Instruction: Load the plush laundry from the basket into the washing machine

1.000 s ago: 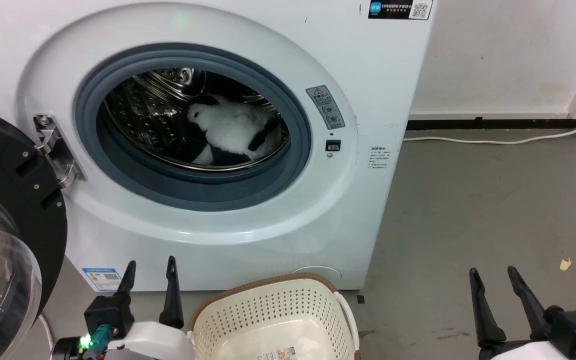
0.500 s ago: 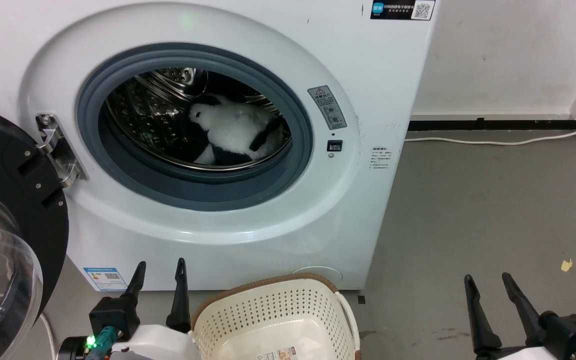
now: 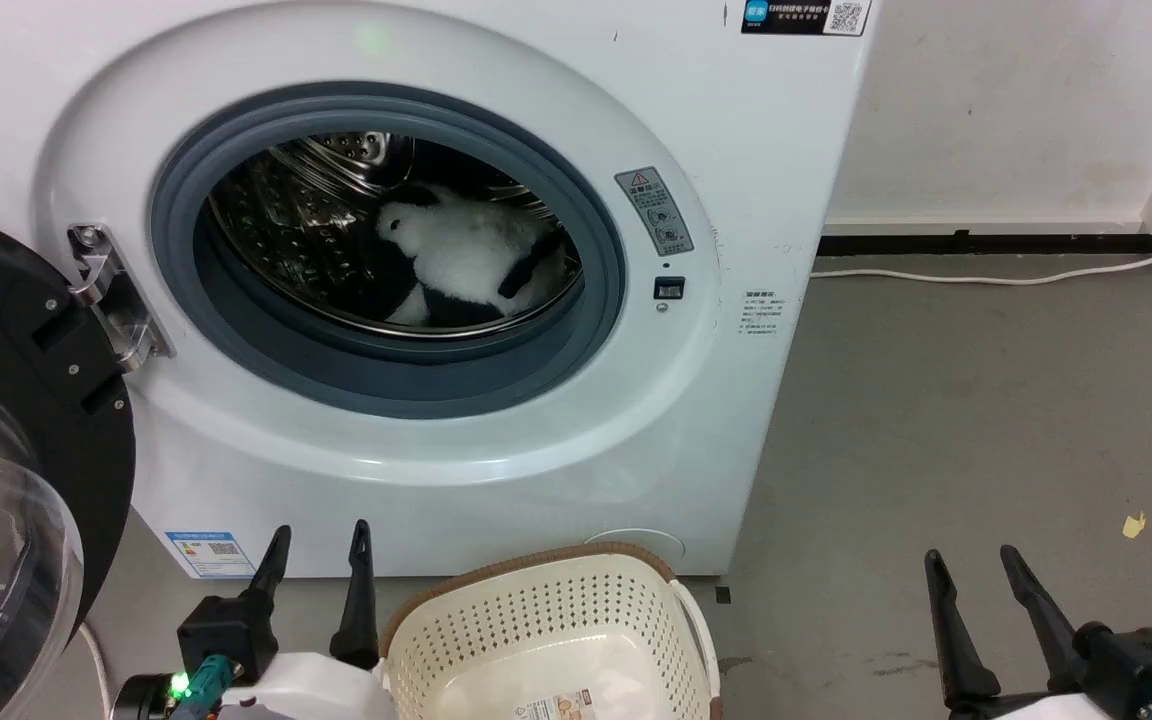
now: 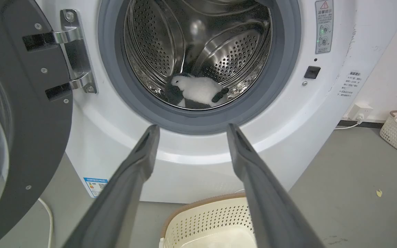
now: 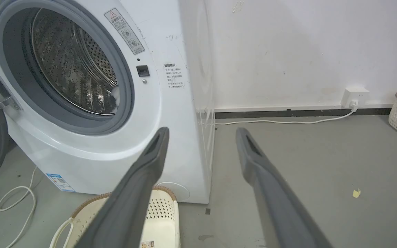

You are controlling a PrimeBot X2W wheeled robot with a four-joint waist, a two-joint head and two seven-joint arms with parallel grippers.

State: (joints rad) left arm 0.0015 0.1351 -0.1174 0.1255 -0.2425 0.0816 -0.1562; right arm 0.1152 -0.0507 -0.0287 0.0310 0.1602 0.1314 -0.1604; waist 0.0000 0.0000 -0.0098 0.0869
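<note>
Head view barely changes: my left fingers and right fingers have sunk slightly, spread and empty. The panda toy lies inside the washing machine drum; the basket looks empty, so loading seems done.

Left gripper: lower left of head view, two dark fingers parted, pointing up, empty; green light on its wrist housing.
Right gripper: lower right, fingers likewise parted, empty; forearm mostly cropped, its pose unclear.
</note>
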